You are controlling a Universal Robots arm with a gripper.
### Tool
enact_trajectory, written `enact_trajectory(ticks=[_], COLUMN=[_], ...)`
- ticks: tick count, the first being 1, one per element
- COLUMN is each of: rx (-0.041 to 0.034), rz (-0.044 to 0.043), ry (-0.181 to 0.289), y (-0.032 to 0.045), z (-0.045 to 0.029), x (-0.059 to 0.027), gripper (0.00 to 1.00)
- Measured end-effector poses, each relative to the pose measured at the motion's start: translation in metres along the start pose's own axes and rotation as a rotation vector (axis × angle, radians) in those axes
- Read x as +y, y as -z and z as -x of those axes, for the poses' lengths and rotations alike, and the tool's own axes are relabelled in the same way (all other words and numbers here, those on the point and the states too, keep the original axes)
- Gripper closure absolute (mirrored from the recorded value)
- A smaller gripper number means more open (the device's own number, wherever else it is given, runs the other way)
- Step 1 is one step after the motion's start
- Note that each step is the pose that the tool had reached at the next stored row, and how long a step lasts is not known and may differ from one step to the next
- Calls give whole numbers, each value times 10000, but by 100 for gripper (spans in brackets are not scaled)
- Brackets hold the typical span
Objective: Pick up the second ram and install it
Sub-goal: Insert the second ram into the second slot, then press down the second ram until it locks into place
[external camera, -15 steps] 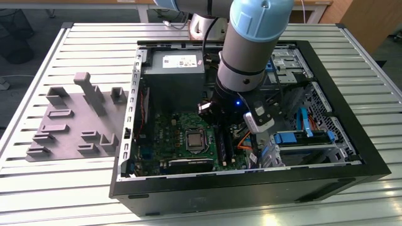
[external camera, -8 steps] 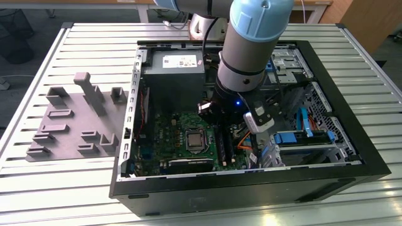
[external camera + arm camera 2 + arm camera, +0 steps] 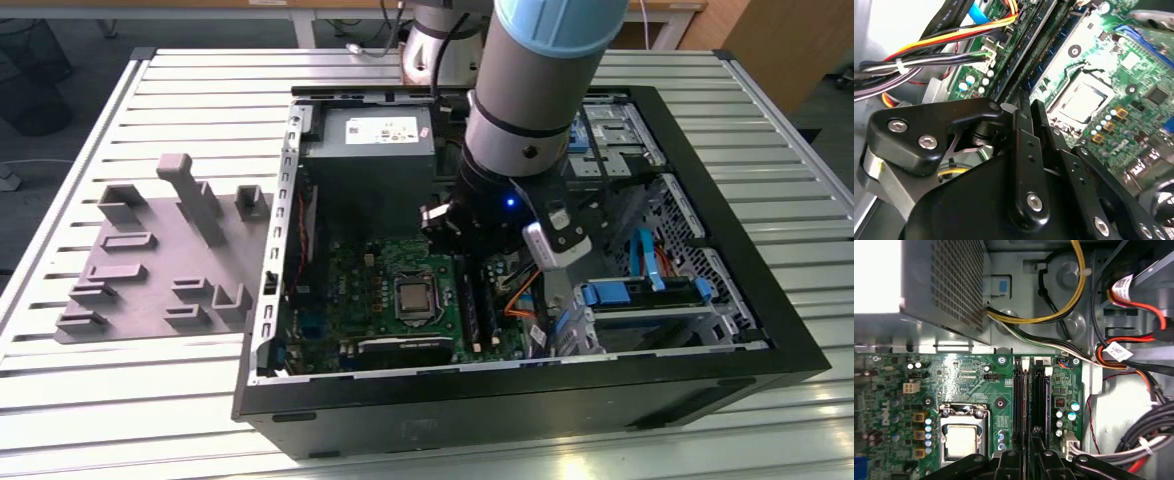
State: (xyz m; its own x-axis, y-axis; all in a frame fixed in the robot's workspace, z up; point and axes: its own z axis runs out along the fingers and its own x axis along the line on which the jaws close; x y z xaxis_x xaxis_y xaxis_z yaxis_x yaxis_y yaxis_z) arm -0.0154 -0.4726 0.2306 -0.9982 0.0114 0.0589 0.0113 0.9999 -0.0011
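Second wrist view: gripper (image 3: pixel 1029 106) has its fingers (image 3: pixel 1021 125) drawn close together, and a thin blue-green strip, which I take for the second ram (image 3: pixel 1050 52), runs out from between them. I judge it clamped edge-on, though the contact itself is hard to see.

First wrist view: the stick (image 3: pixel 1028 400) shows as a narrow line centred between the fingertips, lying parallel to the two long black slots (image 3: pixel 1040 400) and directly over them. Whether it is seated in a slot or only hanging just above, I cannot tell. Its long axis and the slot axis look matched, so any travel left would be straight down, with no turn.

Exterior view: slot axis runs about 12 to 6 o'clock. The arm (image 3: pixel 534 90) comes down near vertical into the open computer case (image 3: pixel 747 300), wrist low over the green motherboard (image 3: pixel 360 280). The gripper sits at roughly 2 o'clock from the processor socket (image 3: pixel 416 298). Power supply (image 3: pixel 367 160) lies at 11 o'clock from the wrist; orange and red cables (image 3: pixel 523 300) crowd in at 5 o'clock. A grey parts tray (image 3: pixel 147 260) stands well apart at 9 o'clock, outside the case.
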Motion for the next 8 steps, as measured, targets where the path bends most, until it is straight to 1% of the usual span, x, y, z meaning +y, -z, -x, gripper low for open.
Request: enact_trajectory(ticks=[1, 3, 4, 5, 6, 8], rx=[1, 0, 0, 1, 1, 2], rz=[0, 3, 3, 3, 3, 2], ry=[3, 5, 4, 4, 5, 5], y=[21, 26, 26, 26, 26, 24], z=[-1, -1, -1, -1, -1, -1], x=[0, 0, 0, 0, 0, 0], gripper=[79, 80, 87, 87, 89, 89])
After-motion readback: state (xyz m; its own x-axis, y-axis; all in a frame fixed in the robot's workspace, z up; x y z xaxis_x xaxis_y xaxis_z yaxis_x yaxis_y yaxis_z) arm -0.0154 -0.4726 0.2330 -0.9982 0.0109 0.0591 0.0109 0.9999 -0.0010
